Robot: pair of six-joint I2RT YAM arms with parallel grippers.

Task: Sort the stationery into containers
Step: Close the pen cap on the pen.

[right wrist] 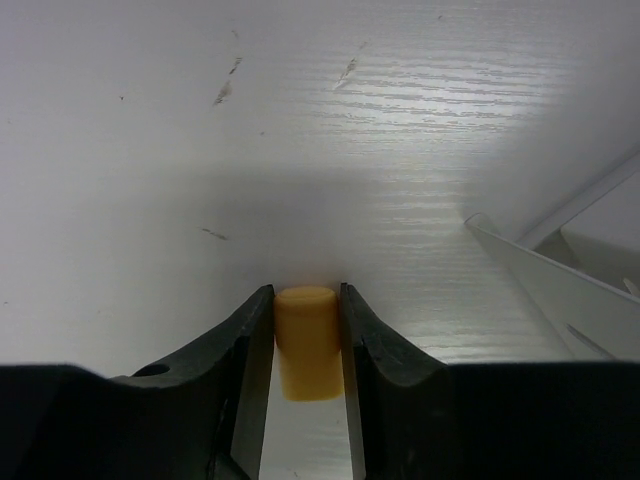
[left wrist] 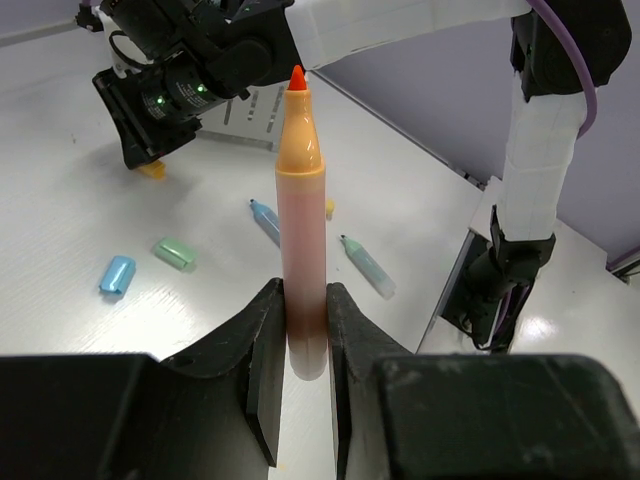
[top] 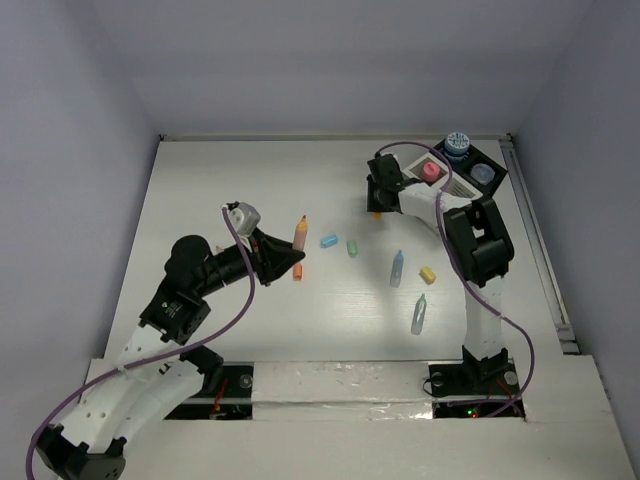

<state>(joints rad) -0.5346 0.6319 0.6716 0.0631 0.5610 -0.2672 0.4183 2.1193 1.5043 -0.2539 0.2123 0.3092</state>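
Observation:
My left gripper (top: 283, 262) (left wrist: 305, 325) is shut on an orange marker (top: 301, 232) (left wrist: 300, 200), held by its lower end with the tip pointing up and away from the jaws. At the back right, my right gripper (top: 377, 203) (right wrist: 306, 315) is down at the table with both fingers pressed against a short yellow cap (right wrist: 306, 342). The containers (top: 462, 170) stand just right of it, and their white slatted edge (right wrist: 560, 280) shows in the right wrist view. In them are a pink-capped bottle (top: 431, 171), a blue-patterned pot (top: 457, 145) and a grey cup (top: 483, 173).
Loose on the table between the arms lie a blue cap (top: 328, 241) (left wrist: 117, 274), a green cap (top: 352, 247) (left wrist: 174, 252), a pale-blue stick (top: 397, 268), a yellow piece (top: 428, 274) and a pale-green stick (top: 419, 315). A small orange piece (top: 297, 272) lies by the left jaws.

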